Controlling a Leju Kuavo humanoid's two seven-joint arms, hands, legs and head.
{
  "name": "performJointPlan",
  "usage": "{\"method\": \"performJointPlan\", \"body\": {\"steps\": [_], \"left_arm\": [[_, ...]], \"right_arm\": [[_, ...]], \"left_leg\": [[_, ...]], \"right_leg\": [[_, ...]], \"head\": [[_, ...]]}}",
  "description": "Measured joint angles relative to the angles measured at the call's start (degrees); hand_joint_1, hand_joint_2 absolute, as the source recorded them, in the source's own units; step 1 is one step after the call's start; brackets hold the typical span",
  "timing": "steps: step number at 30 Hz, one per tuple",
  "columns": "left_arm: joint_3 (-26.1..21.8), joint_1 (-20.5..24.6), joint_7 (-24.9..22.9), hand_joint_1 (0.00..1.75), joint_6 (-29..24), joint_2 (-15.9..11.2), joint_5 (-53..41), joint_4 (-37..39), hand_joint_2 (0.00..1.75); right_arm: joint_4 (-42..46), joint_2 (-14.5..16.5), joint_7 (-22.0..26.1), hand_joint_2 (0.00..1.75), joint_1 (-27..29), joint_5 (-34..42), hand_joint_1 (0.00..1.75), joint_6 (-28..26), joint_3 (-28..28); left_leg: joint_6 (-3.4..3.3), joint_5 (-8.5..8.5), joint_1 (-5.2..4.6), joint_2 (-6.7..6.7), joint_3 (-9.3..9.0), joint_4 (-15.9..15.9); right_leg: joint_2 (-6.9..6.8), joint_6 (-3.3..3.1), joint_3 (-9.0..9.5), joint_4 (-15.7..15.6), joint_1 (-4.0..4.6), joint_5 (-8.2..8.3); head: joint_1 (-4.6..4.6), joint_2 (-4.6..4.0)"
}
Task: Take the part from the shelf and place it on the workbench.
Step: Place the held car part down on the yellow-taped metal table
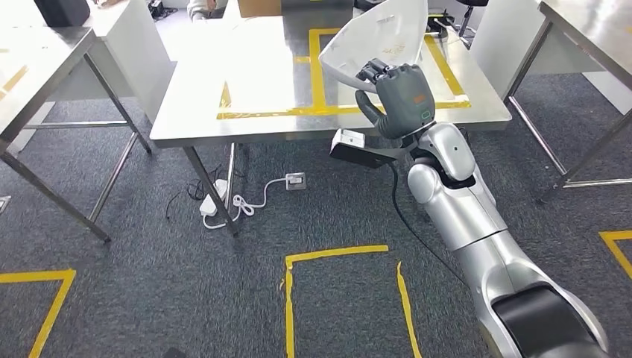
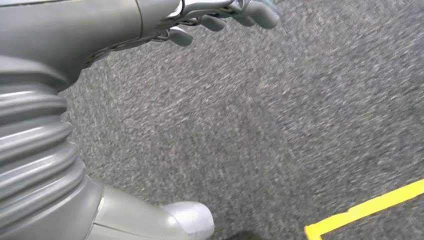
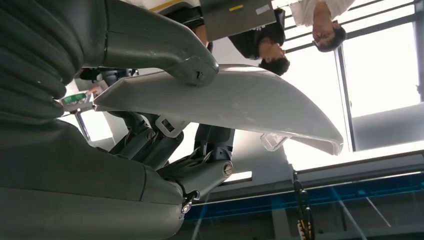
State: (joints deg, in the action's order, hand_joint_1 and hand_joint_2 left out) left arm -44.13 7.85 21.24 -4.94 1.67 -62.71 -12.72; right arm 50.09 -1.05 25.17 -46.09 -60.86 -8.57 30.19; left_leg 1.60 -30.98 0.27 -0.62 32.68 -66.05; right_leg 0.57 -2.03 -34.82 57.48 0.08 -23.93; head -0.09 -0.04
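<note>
Head view has the right hand [image 1: 399, 93] gripping the white curved part [image 1: 376, 45] by its near edge, held above the steel workbench [image 1: 261, 112] inside the yellow tape outline [image 1: 328, 110], while the left hand [image 2: 220, 17] hangs over grey carpet [image 2: 280, 125], fingers loosely apart, holding nothing.

Right arm: the silver jointed right arm [image 1: 477, 224] reaches up and forward from the lower right, elbow bent, wrist raised.
Right hand: the dark grey right hand [image 1: 399, 93] is clamped on the white curved plastic shell part [image 1: 373, 41]; in the right wrist view the thick grey thumb [image 3: 165, 50] presses one face and the darker fingers [image 3: 150, 140] back the other.
Left hand: the grey left hand [image 2: 220, 17] hangs low, its fingers [image 2: 260, 12] loosely extended and apart, nothing in them.
Left wrist: the grey ribbed cover [image 2: 35, 145] sits close behind that hand.
</note>
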Motion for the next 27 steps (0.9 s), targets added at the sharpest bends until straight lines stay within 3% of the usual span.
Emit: {"method": "performJointPlan", "body": {"steps": [2, 3, 4, 5, 7, 8, 9, 13, 15, 18, 19, 20, 22, 24, 27], "left_arm": [[0.0, -0.07, -0.02, 0.0, 0.0, -0.02, -0.02, 0.01, 1.75], [0.0, -0.16, -0.03, 0.0, 0.0, -0.02, -0.07, 0.01, 1.75], [0.0, -0.25, -0.05, 0.0, 0.0, -0.01, -0.13, 0.02, 1.75], [0.0, -0.3, -0.08, 0.0, 0.0, -0.01, -0.21, 0.02, 1.75], [0.0, -0.32, -0.17, 0.0, 0.01, -0.07, -0.37, 0.01, 1.75], [0.0, -0.29, -0.23, 0.0, 0.02, -0.1, -0.46, 0.01, 1.75], [0.0, -0.27, -0.32, 0.0, 0.03, -0.14, -0.53, 0.01, 1.75], [0.0, -0.08, -0.44, 0.0, 0.04, -0.1, -0.61, -0.02, 1.75], [0.0, 0.09, -0.49, 0.0, 0.05, -0.02, -0.69, -0.02, 1.75], [0.0, 0.19, -0.67, 0.0, 0.16, -0.02, -0.91, -0.02, 1.75], [0.01, 0.17, -0.72, 0.0, 0.22, 0.0, -0.97, -0.01, 1.75], [0.01, 0.15, -0.79, 0.0, 0.28, 0.03, -1.02, -0.01, 1.75], [0.01, 0.18, -0.92, 0.0, 0.42, 0.11, -1.15, 0.01, 1.75], [0.02, 0.33, -1.06, 0.0, 0.55, 0.16, -1.23, 0.0, 1.75], [0.02, 0.48, -1.19, 0.0, 0.66, 0.16, -1.34, -0.04, 1.75]], "right_arm": [[-0.05, 0.14, -0.13, 1.75, 0.13, 0.17, 1.75, 0.16, -0.01], [-0.09, 0.15, -0.28, 1.75, 0.27, 0.2, 1.75, 0.18, -0.01], [-0.12, 0.16, -0.49, 1.75, 0.38, 0.22, 1.75, 0.2, -0.02], [-0.14, 0.15, -0.7, 1.75, 0.48, 0.23, 1.75, 0.2, -0.02], [-0.15, 0.15, -1.03, 1.75, 0.6, 0.23, 1.75, 0.2, -0.03], [-0.16, 0.14, -1.11, 1.75, 0.65, 0.24, 1.75, 0.2, -0.03], [-0.17, 0.14, -1.15, 1.75, 0.72, 0.24, 1.75, 0.2, -0.04], [-0.18, 0.09, -1.19, 1.75, 0.99, 0.25, 1.75, 0.2, -0.24], [-0.17, 0.06, -1.31, 1.75, 0.84, 0.17, 1.75, 0.11, -0.39], [-0.17, -0.09, -2.32, 1.75, 1.38, -1.01, 1.75, -0.51, -0.49], [-0.17, -0.18, -2.74, 1.75, 1.7, -1.68, 1.75, -0.9, -0.51], [-0.17, -0.28, -3.07, 1.75, 1.92, -2.36, 1.75, -1.34, -0.51], [-0.17, -0.47, -3.44, 1.75, 2.13, -3.61, 1.75, -2.15, -0.51], [-0.2, -0.64, -3.74, 1.75, 2.23, -4.68, 1.75, -2.75, -0.48], [-0.1, -0.66, -4.3, 1.75, 2.36, -5.77, 1.75, -3.29, -0.48]], "left_leg": [[0.35, -2.8, 0.03, 0.07, 4.74, -6.28], [0.44, -3.57, 0.03, 0.09, 6.39, -7.63], [0.41, -3.17, 0.03, 0.1, 7.19, -7.23], [0.25, -1.42, 0.01, 0.1, 7.0, -4.93], [-0.37, 4.23, -0.19, -0.07, 5.09, 2.69], [-0.68, 5.91, -0.35, -0.16, 4.24, 5.75], [-1.02, 6.92, -0.52, -0.24, 3.59, 7.69], [-2.34, 6.67, -0.35, 0.09, 1.77, 8.94], [-2.81, 6.16, -0.13, 0.29, 0.74, 9.12], [-2.94, 4.9, -0.09, 0.4, -0.26, 9.04], [-2.85, 4.39, -0.07, 0.4, -0.75, 8.97], [-2.71, 3.8, -0.05, 0.4, -1.35, 8.88], [-2.27, 2.45, -0.03, 0.44, -2.67, 8.7], [-1.65, 1.23, -0.11, 0.47, -3.49, 8.6], [-0.53, 0.49, -0.2, 0.6, -4.58, 8.51]], "right_leg": [[0.23, -0.19, 0.6, 0.05, 0.07, -0.83], [0.38, -0.19, 1.01, 0.08, 0.1, -1.3], [0.51, -0.14, 1.53, 0.11, 0.13, -1.78], [0.62, -0.08, 2.17, 0.12, 0.16, -2.28], [0.77, 0.16, 3.54, 0.16, 0.24, -3.36], [0.91, 0.39, 3.99, 0.14, 0.27, -3.85], [1.05, 0.7, 4.28, 0.03, 0.27, -4.28], [1.1, 2.01, 4.49, 1.55, 0.39, -4.93], [0.55, 2.69, 1.78, 6.37, 0.2, -6.45], [0.16, 3.46, -5.47, 16.02, -0.31, -9.66], [0.1, 3.58, -6.81, 16.55, -0.46, -9.47], [-0.01, 3.65, -7.08, 14.96, -0.57, -8.03], [-0.46, 3.68, -5.52, 7.38, -0.66, -2.2], [-0.96, 3.07, -4.03, 1.63, -0.44, 1.29], [-0.75, 1.47, -3.0, 0.46, -0.22, 1.17]], "head": [[-0.07, 0.0], [-0.08, 0.0], [-0.08, 0.0], [-0.08, 0.0], [-0.06, 0.0], [-0.06, 0.0], [-0.06, 0.0], [0.05, 0.0], [0.25, 0.0], [0.42, 0.0], [0.43, 0.0], [0.43, 0.0], [0.44, 0.0], [0.48, 0.0], [0.55, 0.0]]}}
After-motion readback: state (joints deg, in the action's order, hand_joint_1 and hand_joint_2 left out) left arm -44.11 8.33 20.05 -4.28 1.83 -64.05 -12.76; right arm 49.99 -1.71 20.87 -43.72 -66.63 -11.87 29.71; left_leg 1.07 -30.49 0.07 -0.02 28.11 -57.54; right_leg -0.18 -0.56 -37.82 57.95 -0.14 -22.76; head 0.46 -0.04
